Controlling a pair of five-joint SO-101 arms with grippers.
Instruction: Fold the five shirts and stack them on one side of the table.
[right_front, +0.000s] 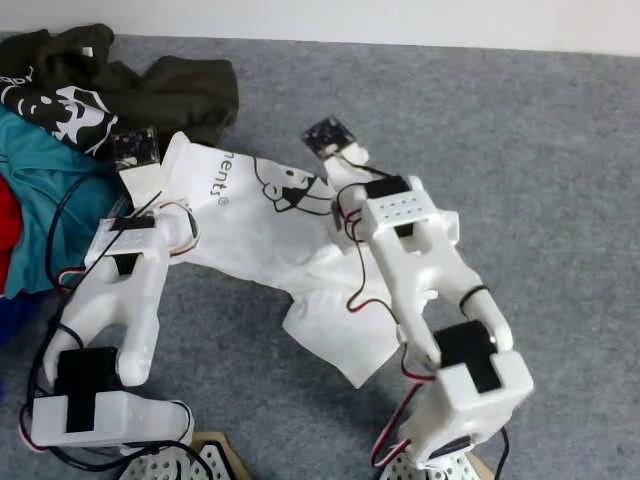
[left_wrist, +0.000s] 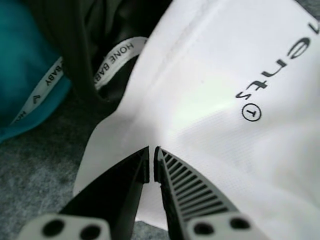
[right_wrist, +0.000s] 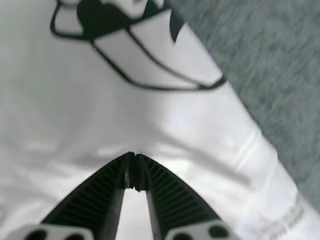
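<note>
1. Left gripper (left_wrist: 151, 156): the jaws are pressed almost together with only a thin slit between them. They have an edge of the white shirt (right_front: 265, 235) pinched, close to the printed lettering (left_wrist: 272, 75).
2. Right gripper (right_wrist: 134, 167): the jaws meet at the tips on a pucker of the same white cloth, just short of the cartoon print (right_wrist: 125, 45).
3. Location: the white shirt lies rumpled across the middle of the grey table (right_front: 540, 160), held between both arms, with one loose corner trailing toward the arm bases. It is partly folded. The dark shirt (right_front: 160, 85) and teal shirt (right_front: 40, 185) are heaped at the far left, with a red cloth (right_front: 4, 235) at the edge.
4. Risk, thin bite: both grips look shallow and take little cloth. If you pull the arms apart sharply, one side may slip out and the fold will collapse unevenly.
5. Risk, snagging the pile: the left gripper's pinch sits just beside the dark shirt's collar. You may drag that shirt along, or catch its edge, if you sweep toward the heap.
6. Risk, skewed fold: the trailing corner lies nearly flat on the table. If you lift unevenly, expect a twisted fold rather than a flat one.
7. Risk, cables: the right arm's wires hang over the cloth and could hook a wrinkle.
</note>
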